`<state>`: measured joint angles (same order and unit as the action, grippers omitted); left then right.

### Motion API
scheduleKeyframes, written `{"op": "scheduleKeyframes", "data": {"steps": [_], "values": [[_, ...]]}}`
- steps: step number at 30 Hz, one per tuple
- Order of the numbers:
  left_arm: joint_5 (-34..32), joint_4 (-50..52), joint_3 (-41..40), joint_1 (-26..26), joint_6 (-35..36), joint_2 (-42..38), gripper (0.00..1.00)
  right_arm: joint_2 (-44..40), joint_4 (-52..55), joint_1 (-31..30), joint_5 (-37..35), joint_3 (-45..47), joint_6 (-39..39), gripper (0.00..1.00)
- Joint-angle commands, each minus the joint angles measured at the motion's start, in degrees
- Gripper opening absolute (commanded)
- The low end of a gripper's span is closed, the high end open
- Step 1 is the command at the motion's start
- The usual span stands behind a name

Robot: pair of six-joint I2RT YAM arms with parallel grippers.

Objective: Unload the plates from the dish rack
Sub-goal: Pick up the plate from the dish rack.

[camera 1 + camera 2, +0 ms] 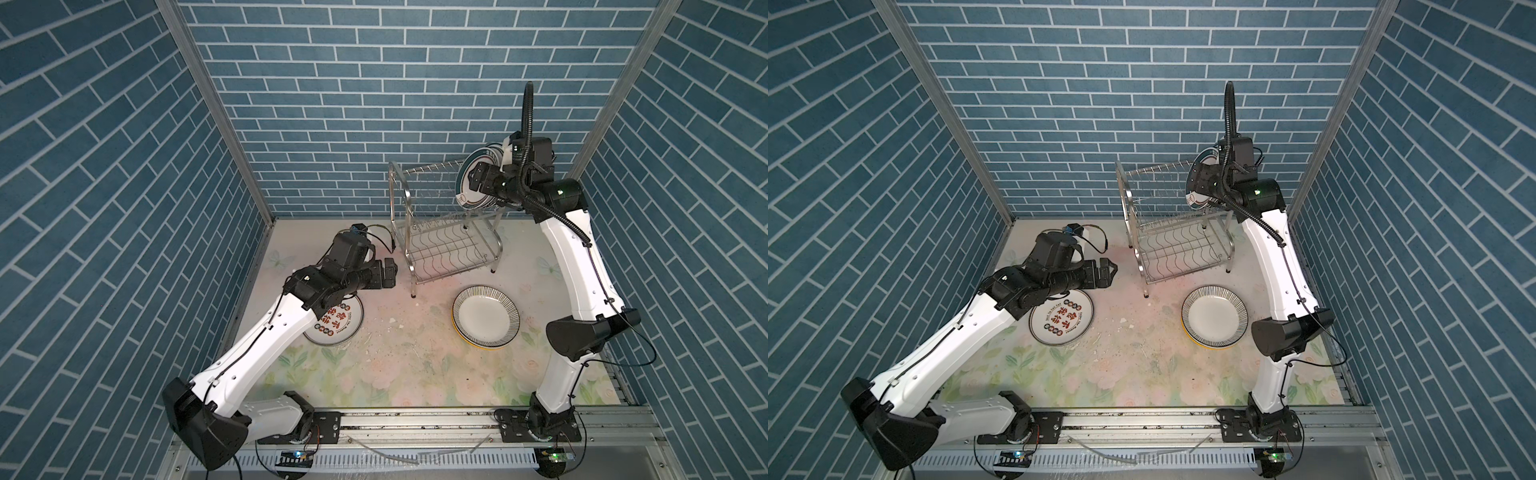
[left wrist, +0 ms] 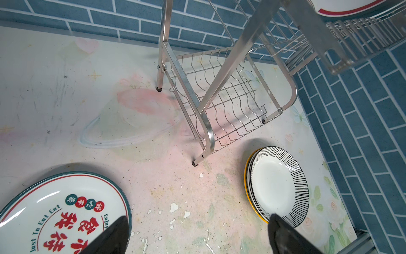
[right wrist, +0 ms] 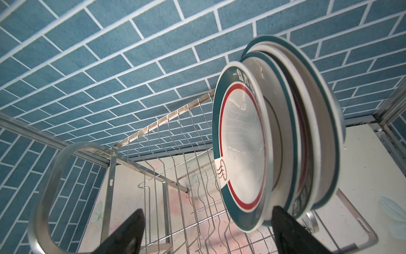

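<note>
glossy round green-banded plates (image 3: 241,143) stand on edge in the top tier of the shiny wire dish rack (image 1: 444,232), right gripper (image 3: 206,231) spread wide at the front rim, left gripper (image 2: 197,237) wide above the floral table (image 1: 415,374).

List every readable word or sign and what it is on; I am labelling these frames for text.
"Just To Eat Eat": red-lettered plate on the table.
"Enjoy": same plate; the rest is hidden.
Chinese characters, same plate: I cannot read them surely.
White marks on the green-banded plate in the dish rack: blurred.
</note>
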<state>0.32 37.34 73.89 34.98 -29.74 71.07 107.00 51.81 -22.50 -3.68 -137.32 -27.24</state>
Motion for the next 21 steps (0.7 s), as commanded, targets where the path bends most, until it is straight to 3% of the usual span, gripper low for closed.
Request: {"op": "scheduleKeyframes", "data": {"steps": [1,21], "values": [[0.5,-0.4,-0.8,-0.5,0.4,-1.3,0.99,0.8,-1.1,-0.2,-0.6,-2.4,-0.7,0.88],[1.4,-1.2,-2.0,-1.2,0.0,-1.9,0.99,2.0,0.0,-0.3,-4.2,-2.7,0.8,0.84]]}}
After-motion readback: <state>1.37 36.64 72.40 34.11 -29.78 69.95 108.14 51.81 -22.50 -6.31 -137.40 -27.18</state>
